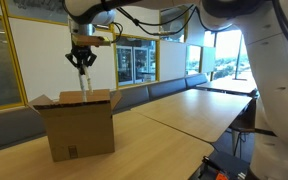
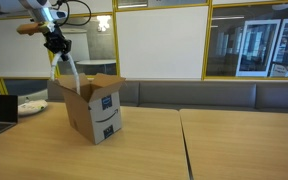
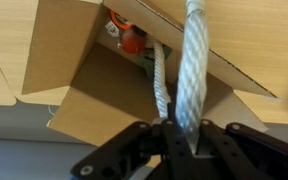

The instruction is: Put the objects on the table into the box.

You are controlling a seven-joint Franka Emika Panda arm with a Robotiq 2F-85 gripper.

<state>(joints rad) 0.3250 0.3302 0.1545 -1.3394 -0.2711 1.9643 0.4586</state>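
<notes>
Box [image 1: 79, 125] open-topped near tabletop [image 1: 174, 120] long edge, gripper [image 1: 81, 62] straight above its opening. Fingers clamped tight on white cord [image 3: 194, 70]. Cord's long axis approx vertical, hanging from fingertips down into box, lower end inside.

White cord [image 2: 69, 70] down into cardboard box [image 2: 102, 114]

Arm [image 1: 89, 8]: enters high at the top of both exterior views.
Wrist: bent so the hand [image 1: 81, 62] points down at a slight tilt.
Hand state: black fingers [image 3: 144, 150] pressed together, pinching a white cord [image 3: 194, 70] that dangles beneath.
</notes>
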